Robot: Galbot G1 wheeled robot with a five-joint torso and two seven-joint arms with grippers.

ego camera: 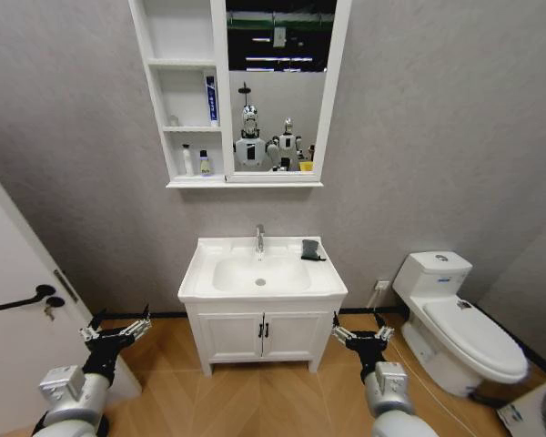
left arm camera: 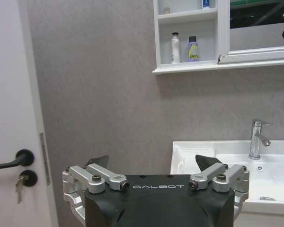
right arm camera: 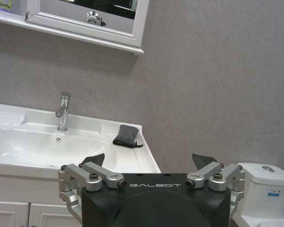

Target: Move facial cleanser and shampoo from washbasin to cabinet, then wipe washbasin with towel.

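Dark grey folded towel [ego camera: 310, 249] on white washbasin [ego camera: 200, 273] rim

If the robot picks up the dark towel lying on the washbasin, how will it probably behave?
The towel looks like soft folded cloth, so it will probably sag and partly unfold rather than stay stiff. It appears small and thin, so it is likely light. It lies flat on the glossy washbasin rim, so a push would probably slide it, not roll it.

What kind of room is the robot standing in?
Most likely a small bathroom. A white washbasin with a chrome faucet stands against the grey wall, a toilet is beside it, and a mirror joined to a shelf cabinet hangs above.
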